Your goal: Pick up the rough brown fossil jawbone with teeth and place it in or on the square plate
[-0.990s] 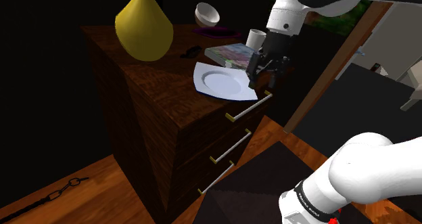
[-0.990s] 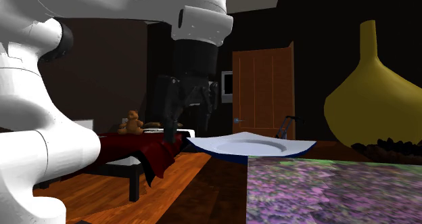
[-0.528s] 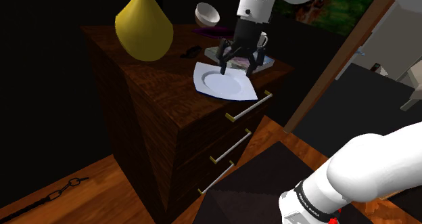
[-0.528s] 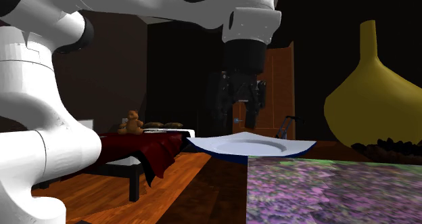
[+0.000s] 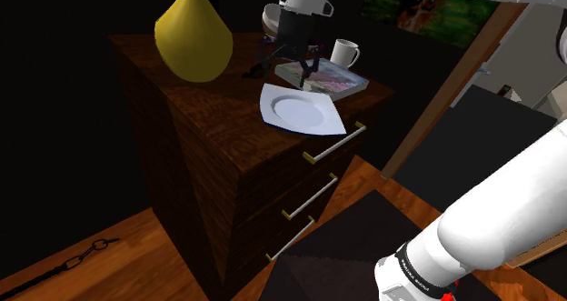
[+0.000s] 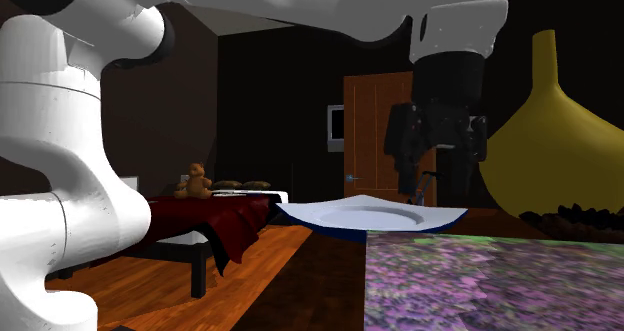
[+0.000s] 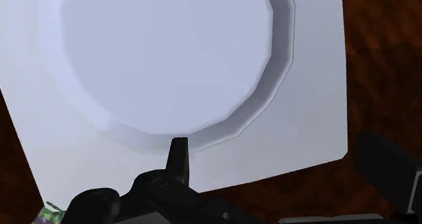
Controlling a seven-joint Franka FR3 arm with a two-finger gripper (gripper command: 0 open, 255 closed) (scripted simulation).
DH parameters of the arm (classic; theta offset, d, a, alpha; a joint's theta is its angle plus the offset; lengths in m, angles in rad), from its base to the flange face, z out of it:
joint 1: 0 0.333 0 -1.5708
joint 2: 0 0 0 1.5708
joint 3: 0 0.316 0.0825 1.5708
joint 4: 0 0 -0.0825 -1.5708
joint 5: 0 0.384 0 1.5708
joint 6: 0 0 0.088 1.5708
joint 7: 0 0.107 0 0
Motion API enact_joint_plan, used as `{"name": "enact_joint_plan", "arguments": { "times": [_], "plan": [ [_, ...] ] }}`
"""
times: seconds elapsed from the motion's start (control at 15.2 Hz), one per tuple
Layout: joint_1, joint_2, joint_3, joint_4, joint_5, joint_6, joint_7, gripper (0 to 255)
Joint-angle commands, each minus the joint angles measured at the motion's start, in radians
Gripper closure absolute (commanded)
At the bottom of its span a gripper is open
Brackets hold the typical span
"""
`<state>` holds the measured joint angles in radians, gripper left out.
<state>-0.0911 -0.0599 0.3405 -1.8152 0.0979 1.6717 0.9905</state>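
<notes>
Tool: fingers spread, nothing held; hung over the dresser top, near the jawbone.
Jawbone: dark, laid on the dresser between vase and book, apart from the white plate.

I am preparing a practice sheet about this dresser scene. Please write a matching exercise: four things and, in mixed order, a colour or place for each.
1. vase
2. square plate
3. mug
4. book

a. purple patterned cover
b. near the front edge of the dresser
c. yellow
d. white, with a handle

Pairs: 1-c, 2-b, 3-d, 4-a.
</notes>
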Motion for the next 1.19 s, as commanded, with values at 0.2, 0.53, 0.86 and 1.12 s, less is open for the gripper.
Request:
{"name": "enact_joint_plan", "arguments": {
  "times": [0.2,0.53,0.86,1.12],
  "plan": [
    [0.013,0.216,0.009,0.266,-0.104,-0.053,0.244,0],
    [0.065,0.451,-0.024,0.599,-0.203,-0.161,0.444,0],
    [0.064,0.458,-0.032,0.557,-0.206,-0.112,0.463,0],
    [0.057,0.443,-0.032,0.487,-0.203,-0.057,0.463,0]
  ]
}}
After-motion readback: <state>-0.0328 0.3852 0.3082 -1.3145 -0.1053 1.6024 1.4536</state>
